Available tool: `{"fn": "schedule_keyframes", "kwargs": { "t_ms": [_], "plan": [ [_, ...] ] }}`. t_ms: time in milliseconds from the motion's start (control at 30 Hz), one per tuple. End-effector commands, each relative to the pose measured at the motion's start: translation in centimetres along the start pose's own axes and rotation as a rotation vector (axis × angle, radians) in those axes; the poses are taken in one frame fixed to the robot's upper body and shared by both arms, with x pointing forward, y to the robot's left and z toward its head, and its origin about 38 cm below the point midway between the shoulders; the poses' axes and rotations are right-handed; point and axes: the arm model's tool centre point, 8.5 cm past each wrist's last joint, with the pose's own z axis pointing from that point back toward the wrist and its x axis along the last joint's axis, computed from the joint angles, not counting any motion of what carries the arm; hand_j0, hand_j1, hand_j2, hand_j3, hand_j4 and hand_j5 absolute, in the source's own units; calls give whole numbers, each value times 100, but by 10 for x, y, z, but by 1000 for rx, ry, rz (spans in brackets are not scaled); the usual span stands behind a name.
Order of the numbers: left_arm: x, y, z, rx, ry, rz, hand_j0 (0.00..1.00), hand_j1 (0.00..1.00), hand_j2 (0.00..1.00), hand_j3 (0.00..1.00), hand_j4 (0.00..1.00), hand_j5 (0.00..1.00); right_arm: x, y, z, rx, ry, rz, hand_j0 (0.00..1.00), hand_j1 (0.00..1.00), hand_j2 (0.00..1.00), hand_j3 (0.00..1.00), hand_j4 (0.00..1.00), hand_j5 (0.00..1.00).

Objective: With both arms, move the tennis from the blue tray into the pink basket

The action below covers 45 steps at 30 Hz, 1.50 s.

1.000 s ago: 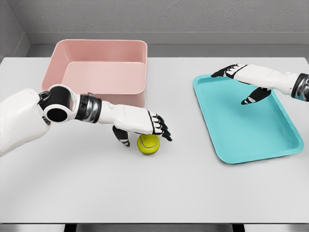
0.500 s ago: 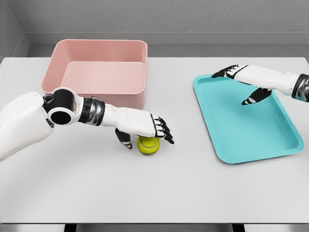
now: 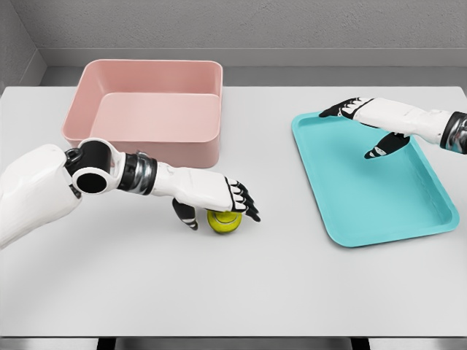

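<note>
Head view, centre-left of frame: left hand (image 3: 215,198) covers the tennis ball (image 3: 225,221) on the white table (image 3: 241,284), thumb to the left of it, fingers draped over its top; full grasp cannot be confirmed. Right of frame: right hand (image 3: 368,120), fingers spread, hovers over the blue tray (image 3: 379,197). Upper left: pink basket (image 3: 149,109).

My view | white counter (image 3: 219,292) ahead of me | grey textured wall (image 3: 255,22) behind | grey ledge (image 3: 328,75) below wall | even light
</note>
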Motion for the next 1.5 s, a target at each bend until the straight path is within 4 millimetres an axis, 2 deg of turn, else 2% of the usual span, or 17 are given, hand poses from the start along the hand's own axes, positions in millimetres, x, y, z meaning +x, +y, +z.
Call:
{"fn": "schedule_keyframes", "kwargs": {
  "t_ms": [0,367,867,1033,1133,1167,1467],
  "plan": [
    [0,0,0,4,-2,6,100,100,100,100,100,100,0,-1,0,-5,0,-5,100,100,100,100,100,100],
    [-7,-4,1,-6,22,17,100,100,100,100,100,100,0,-1,0,-5,0,-5,100,100,100,100,100,100],
    [-7,-6,0,-10,22,17,100,100,100,100,100,100,0,-1,0,-5,0,-5,100,100,100,100,100,100],
    [-6,-10,0,-11,18,27,81,81,81,81,81,81,0,-1,0,-5,0,-5,100,100,100,100,100,100],
    [-6,-10,0,-9,19,27,73,73,73,73,73,73,0,-1,0,-5,0,-5,100,100,100,100,100,100],
    [-6,-10,0,-9,20,29,65,65,65,65,65,65,0,-1,0,-5,0,-5,100,100,100,100,100,100],
    [-7,-14,2,-13,23,35,63,63,63,63,63,63,0,-1,0,-5,0,-5,100,100,100,100,100,100]
  ]
}}
